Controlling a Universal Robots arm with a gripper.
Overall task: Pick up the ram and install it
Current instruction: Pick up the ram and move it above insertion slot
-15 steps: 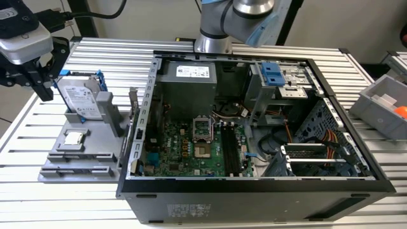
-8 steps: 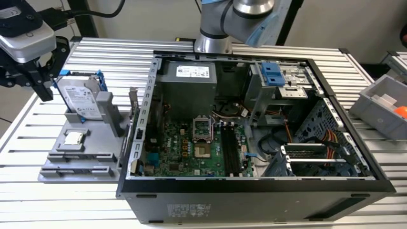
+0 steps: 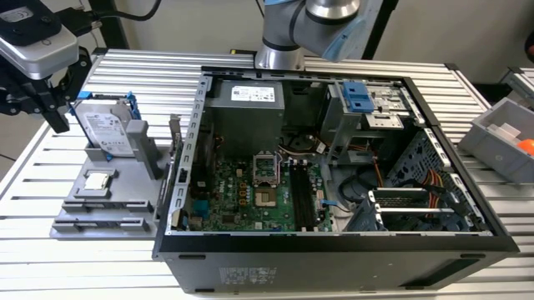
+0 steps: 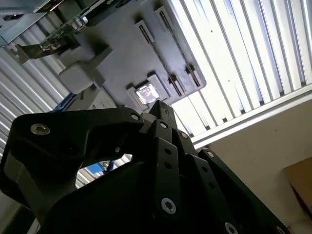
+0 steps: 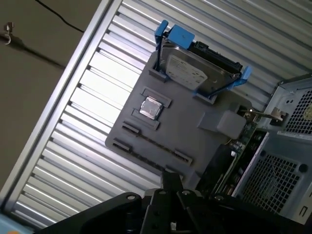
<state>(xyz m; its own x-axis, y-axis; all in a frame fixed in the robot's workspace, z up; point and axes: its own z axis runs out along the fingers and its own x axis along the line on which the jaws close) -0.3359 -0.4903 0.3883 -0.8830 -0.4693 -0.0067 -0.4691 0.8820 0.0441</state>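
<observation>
My black claw (image 5: 171, 180), closed on nothing, hovers near the grey holder plate (image 5: 190, 126). The thin dark-green expansion card (image 5: 153, 145) apparently sits slotted there, not yet picked up.

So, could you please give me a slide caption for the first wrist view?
End effector near grey parts tray holding hard drive and processor chip.

The gripper (image 5: 171, 179) hid the tray's (image 5: 195, 122) edge nearest it; well away from it, the arm (image 3: 329, 19) ran off the top edge.
</observation>
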